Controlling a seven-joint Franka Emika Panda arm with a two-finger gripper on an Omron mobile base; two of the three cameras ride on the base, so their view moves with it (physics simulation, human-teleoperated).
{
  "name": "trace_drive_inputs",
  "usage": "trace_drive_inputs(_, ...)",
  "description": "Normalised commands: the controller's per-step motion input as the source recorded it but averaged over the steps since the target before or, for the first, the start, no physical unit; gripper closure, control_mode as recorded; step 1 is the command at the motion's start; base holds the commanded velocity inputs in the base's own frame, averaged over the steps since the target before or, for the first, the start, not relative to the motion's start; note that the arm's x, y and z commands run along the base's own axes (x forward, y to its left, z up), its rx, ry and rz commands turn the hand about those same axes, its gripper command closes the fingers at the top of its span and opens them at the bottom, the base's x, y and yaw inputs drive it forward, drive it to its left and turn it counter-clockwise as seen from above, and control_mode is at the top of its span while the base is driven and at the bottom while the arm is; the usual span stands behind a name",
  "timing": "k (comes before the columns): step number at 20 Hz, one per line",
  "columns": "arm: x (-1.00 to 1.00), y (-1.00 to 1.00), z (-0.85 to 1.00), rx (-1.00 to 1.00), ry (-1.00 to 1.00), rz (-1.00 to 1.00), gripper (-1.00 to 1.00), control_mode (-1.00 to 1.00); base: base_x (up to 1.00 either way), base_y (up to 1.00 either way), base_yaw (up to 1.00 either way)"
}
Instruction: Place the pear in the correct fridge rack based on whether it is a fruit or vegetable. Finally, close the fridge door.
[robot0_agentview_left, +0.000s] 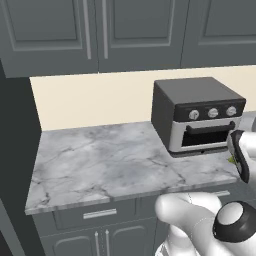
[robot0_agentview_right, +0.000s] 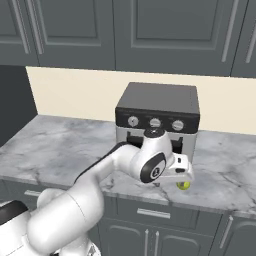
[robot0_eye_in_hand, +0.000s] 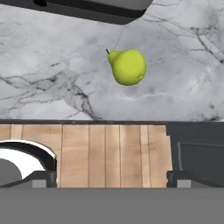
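One pear (robot0_eye_in_hand: 127, 66) is seen lying on the marble counter (robot0_agentview_left: 110, 165) just in front of the toaster oven (robot0_agentview_right: 158, 117), under the gripper (robot0_agentview_right: 183, 179); jaws apart, nothing held. Descent should be centered over the widest part. Oven front and counter edge are near; open room lies left.

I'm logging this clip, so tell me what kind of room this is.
A kitchen, by the look of it: a marble counter with grey cabinets above, a toaster oven on it, and a pear lying on the counter in front.
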Motion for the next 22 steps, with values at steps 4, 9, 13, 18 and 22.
trace_drive_inputs(4,0.29,-0.13,-0.21,0.03,-0.06,0.07,-1.00,-1.00,0.00,0.00,0.00)
trace_drive_inputs(9,0.28,-0.23,-0.22,0.04,-0.07,0.04,-1.00,-1.00,0.00,0.00,0.00)
trace_drive_inputs(13,0.28,-0.28,-0.21,0.03,-0.04,0.01,-1.00,-1.00,0.00,0.00,0.00)
trace_drive_inputs(18,0.37,-0.22,-0.08,0.02,0.06,0.00,-1.00,-1.00,0.00,0.00,0.00)
trace_drive_inputs(22,0.31,-0.23,-0.11,0.02,0.08,0.03,-1.00,-1.00,0.00,0.00,0.00)
